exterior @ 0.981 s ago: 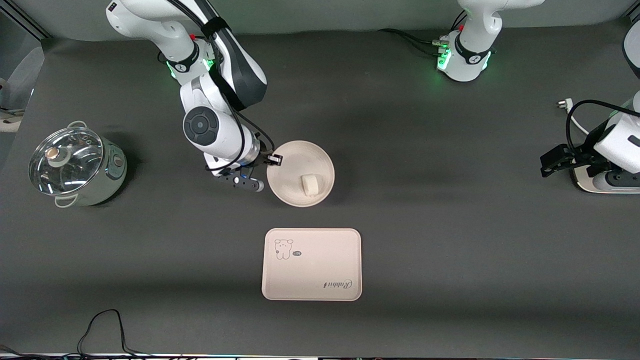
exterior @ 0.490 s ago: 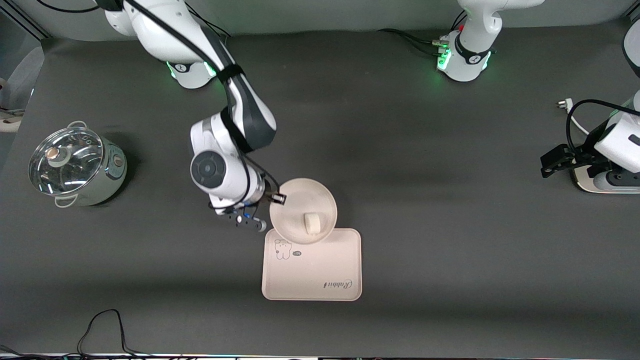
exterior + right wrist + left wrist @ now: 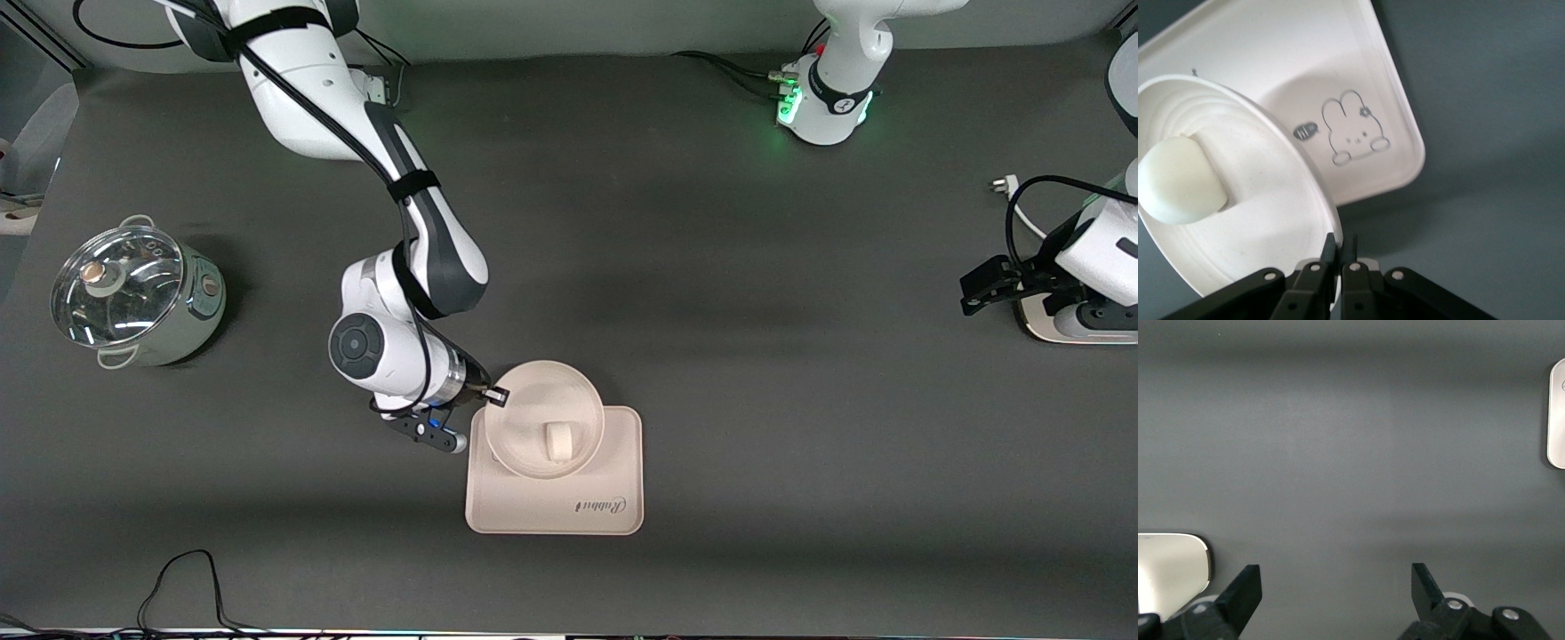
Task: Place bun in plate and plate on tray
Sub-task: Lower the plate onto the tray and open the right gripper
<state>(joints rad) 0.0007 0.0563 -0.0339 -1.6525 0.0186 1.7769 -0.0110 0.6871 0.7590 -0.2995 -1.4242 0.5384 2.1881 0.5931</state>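
The round cream-white plate (image 3: 533, 391) hangs tilted over the tray's (image 3: 613, 462) end farther from the front camera, with the off-white bun (image 3: 560, 442) lying in it. My right gripper (image 3: 494, 396) is shut on the plate's rim at the side toward the right arm's end. In the right wrist view the plate (image 3: 1265, 227) holds the bun (image 3: 1178, 180) above the tray (image 3: 1358, 87) with its rabbit drawing, and the gripper (image 3: 1341, 241) pinches the rim. My left gripper (image 3: 982, 286) waits, open and empty, at the left arm's end; its wrist view (image 3: 1336, 580) shows bare mat.
A pale grey-green electric pot with a glass lid (image 3: 133, 293) stands at the right arm's end of the table. A black cable (image 3: 178, 578) lies near the front edge. A white device (image 3: 1080, 324) sits under the left gripper's arm.
My right gripper has carried the plate with the bun toward the front camera, from the bare mat to over the tray's farther end. The left arm has not moved.
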